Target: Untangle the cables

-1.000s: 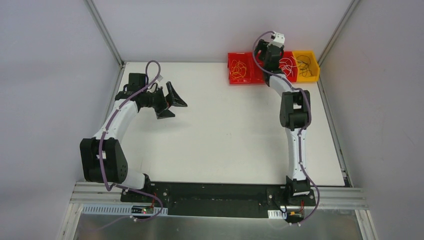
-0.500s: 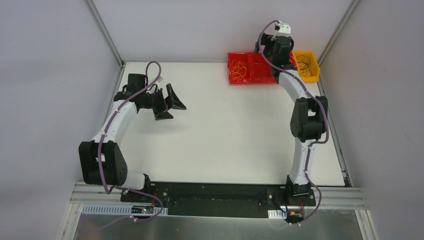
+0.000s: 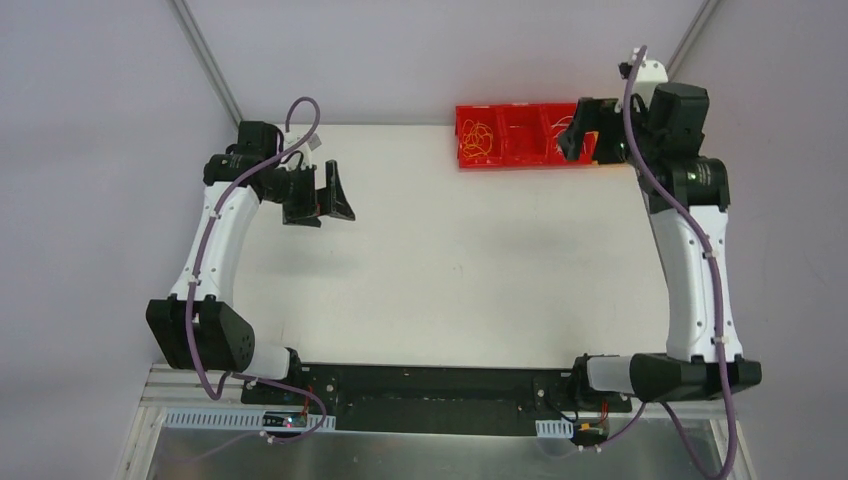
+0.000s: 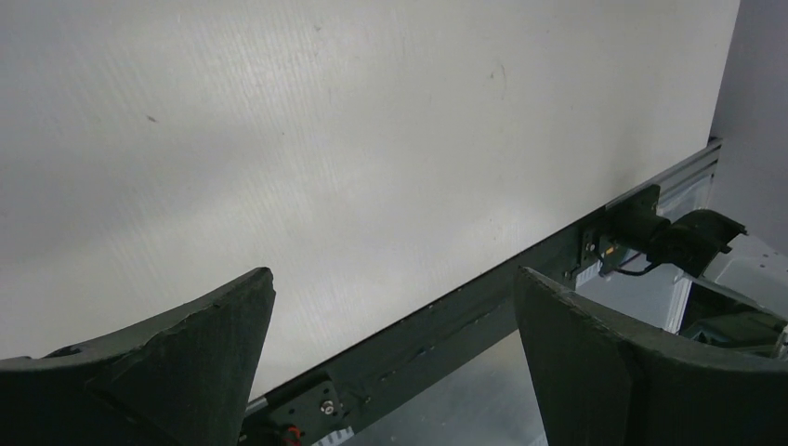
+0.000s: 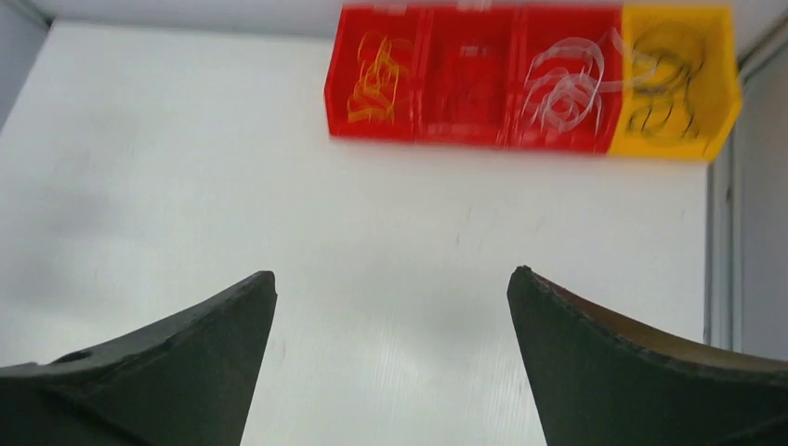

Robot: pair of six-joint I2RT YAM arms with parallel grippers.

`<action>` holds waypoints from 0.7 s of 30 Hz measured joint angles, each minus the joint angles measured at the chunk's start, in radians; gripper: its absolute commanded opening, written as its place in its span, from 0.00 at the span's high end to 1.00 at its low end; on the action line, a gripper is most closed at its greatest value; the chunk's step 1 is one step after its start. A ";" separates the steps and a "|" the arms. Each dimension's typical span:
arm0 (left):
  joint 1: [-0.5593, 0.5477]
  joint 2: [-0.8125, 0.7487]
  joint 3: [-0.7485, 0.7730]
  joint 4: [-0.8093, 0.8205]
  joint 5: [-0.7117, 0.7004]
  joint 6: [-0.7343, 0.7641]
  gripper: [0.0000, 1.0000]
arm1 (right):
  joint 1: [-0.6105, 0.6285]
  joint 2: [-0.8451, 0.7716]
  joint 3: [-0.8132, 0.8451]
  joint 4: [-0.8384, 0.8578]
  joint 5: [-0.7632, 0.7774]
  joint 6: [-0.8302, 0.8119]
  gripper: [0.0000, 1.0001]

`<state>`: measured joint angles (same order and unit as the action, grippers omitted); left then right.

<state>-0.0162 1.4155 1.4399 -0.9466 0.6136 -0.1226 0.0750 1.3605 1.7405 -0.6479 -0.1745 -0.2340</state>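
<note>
The cables lie sorted in a row of bins at the table's back right. In the right wrist view, orange-yellow cables (image 5: 374,74) fill the left red compartment, white cables (image 5: 560,84) the right red one, and dark cables (image 5: 671,88) the yellow bin (image 5: 715,130). The top view shows the yellow strands (image 3: 478,138) in the red bin (image 3: 505,160). My right gripper (image 5: 390,274) is open and empty, held high above the table and back from the bins; it also shows in the top view (image 3: 588,132). My left gripper (image 3: 325,200) is open and empty above the table's far left, also seen in the left wrist view (image 4: 390,274).
The middle red compartment (image 5: 465,84) shows only blurred red content. The white table (image 3: 450,260) ends at a black rail (image 3: 440,385) along the near edge. Grey walls and metal posts close in the back and sides. In the top view my right arm covers the yellow bin.
My right arm has swung right and lifted away from the bins, its gripper now back from them. My left arm has drawn back slightly toward the far left.
</note>
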 measured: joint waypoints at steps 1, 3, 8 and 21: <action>0.004 0.000 0.005 -0.028 -0.002 0.024 0.01 | -0.003 -0.035 -0.003 -0.079 -0.016 0.000 0.01; 0.005 0.000 0.005 -0.074 -0.014 0.065 0.01 | -0.006 -0.085 -0.035 -0.191 -0.039 -0.003 0.00; 0.005 -0.006 -0.036 -0.135 -0.060 0.143 0.01 | -0.023 -0.210 -0.330 -0.354 -0.048 -0.014 0.01; 0.005 -0.048 -0.253 -0.106 -0.214 0.195 0.01 | -0.064 -0.249 -0.708 -0.296 0.052 0.048 0.01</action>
<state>-0.0116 1.3678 1.1866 -1.0527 0.4000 0.0719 0.0109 1.1114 1.0321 -0.9440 -0.1226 -0.1860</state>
